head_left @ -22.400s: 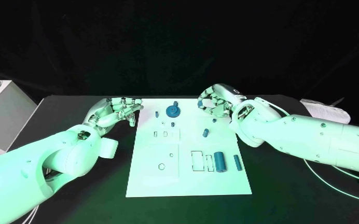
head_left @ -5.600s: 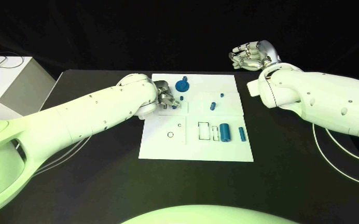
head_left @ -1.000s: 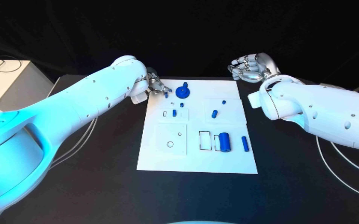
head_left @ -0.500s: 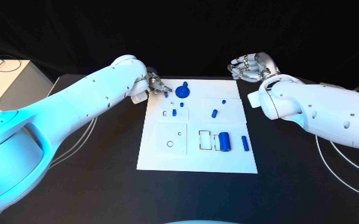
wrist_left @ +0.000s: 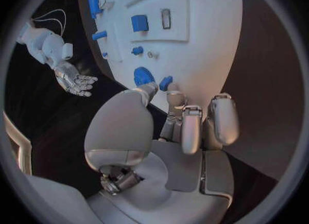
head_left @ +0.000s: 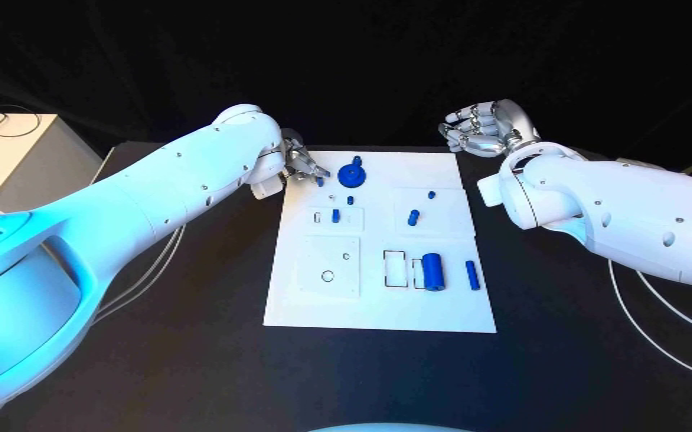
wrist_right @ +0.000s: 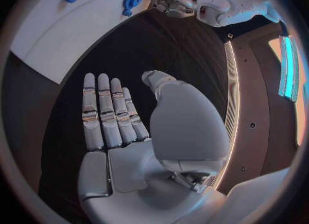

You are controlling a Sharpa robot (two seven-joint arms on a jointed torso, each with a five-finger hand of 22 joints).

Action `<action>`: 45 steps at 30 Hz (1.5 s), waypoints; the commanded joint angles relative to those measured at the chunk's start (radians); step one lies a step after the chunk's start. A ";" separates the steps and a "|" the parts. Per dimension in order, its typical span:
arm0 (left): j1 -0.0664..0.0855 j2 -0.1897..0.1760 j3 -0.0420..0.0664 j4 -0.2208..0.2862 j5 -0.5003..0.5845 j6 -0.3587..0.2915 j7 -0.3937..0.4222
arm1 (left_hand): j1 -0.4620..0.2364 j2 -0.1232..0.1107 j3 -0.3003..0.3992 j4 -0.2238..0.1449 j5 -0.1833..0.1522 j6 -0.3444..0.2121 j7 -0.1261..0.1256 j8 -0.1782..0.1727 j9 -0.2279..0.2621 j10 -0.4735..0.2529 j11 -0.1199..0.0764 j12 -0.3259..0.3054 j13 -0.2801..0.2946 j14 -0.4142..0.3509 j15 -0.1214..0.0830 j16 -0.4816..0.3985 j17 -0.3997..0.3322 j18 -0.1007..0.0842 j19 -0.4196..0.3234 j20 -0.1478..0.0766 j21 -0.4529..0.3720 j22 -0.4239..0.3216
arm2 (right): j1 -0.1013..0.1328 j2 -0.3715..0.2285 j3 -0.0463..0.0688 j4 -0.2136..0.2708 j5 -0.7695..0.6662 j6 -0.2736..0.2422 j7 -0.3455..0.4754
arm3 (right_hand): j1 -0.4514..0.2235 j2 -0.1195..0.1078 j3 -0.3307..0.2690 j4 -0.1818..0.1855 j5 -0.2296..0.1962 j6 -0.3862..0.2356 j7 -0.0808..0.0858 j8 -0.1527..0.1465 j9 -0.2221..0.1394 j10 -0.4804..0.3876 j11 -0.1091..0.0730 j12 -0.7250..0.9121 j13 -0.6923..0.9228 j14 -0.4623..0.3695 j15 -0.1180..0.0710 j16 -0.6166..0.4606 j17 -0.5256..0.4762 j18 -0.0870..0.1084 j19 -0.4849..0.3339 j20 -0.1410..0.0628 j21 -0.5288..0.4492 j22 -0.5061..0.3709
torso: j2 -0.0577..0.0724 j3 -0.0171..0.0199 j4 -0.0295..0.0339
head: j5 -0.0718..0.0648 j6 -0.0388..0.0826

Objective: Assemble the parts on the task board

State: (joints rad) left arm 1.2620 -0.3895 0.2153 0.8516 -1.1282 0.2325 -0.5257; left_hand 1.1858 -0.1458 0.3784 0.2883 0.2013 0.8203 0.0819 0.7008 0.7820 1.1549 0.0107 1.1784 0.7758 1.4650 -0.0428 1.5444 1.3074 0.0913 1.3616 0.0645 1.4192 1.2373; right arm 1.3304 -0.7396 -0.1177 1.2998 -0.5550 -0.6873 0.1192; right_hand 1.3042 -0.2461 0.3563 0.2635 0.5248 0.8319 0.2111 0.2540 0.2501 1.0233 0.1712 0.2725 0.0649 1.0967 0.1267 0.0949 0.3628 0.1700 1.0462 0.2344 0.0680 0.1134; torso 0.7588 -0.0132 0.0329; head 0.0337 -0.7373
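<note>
The white task board [head_left: 378,297] lies in the middle of the black table. A round blue part [head_left: 353,174] stands near its far edge, with small blue pegs [head_left: 336,217] in front of it and a blue cylinder [head_left: 431,270] in a slot nearer me. My left hand [head_left: 299,164] hovers at the board's far left corner with its fingers curled, about to pinch a small blue part [wrist_left: 165,83] beside the round blue part [wrist_left: 143,74]. My right hand [head_left: 483,128] is raised off the board's far right corner, fingers [wrist_right: 106,113] straight and apart, holding nothing.
A thin blue pin [head_left: 472,275] lies beside the cylinder. Two more small pegs [head_left: 414,218] stand in the board's right half. A white box [head_left: 29,157] stands at the table's left edge. Bare black table [head_left: 173,352] surrounds the board.
Over the last second nothing has visibly moved. Since 5.6 s ago my left hand has gone from the board's middle left to its far left corner.
</note>
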 commanded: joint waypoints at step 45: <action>0.001 -0.121 -0.009 0.185 0.136 -0.046 0.010 | 0.018 -0.058 0.537 -0.187 0.014 -0.035 -0.004 0.050 0.125 0.041 -0.008 0.007 0.014 0.091 -0.010 0.010 0.226 -0.021 0.008 -0.008 0.014 0.026 | -0.003 -0.009 0.000 0.010 -0.010 0.006 0.018 | -0.002 0.007 -0.006 -0.004 0.007 -0.008 0.029 -0.008 -0.002 -0.008 0.003 -0.005 -0.001 -0.006 0.000 -0.009 -0.006 0.013 -0.010 0.002 -0.001 -0.007 | -0.003 0.0003 0.0018 | 0.003 -0.004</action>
State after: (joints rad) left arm 1.2620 -0.5064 0.2064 1.0185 -1.0270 0.2096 -0.5242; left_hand 1.2074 -0.2108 0.7797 0.2319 0.2089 0.7810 0.0790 0.7468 0.9039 1.1882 0.0046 1.1792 0.7893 1.4651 -0.0500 1.5483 1.3074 0.0757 1.3614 0.0572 1.4280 1.2623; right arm 1.3284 -0.7470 -0.1177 1.3079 -0.5557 -0.6876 0.1217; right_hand 1.3043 -0.2461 0.3535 0.2608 0.5287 0.8319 0.2111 0.2492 0.2494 1.0197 0.1748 0.2725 0.0650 1.0967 0.1267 0.0873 0.3586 0.1700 1.0425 0.2381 0.0680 0.1083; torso 0.7565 -0.0133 0.0346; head 0.0347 -0.7424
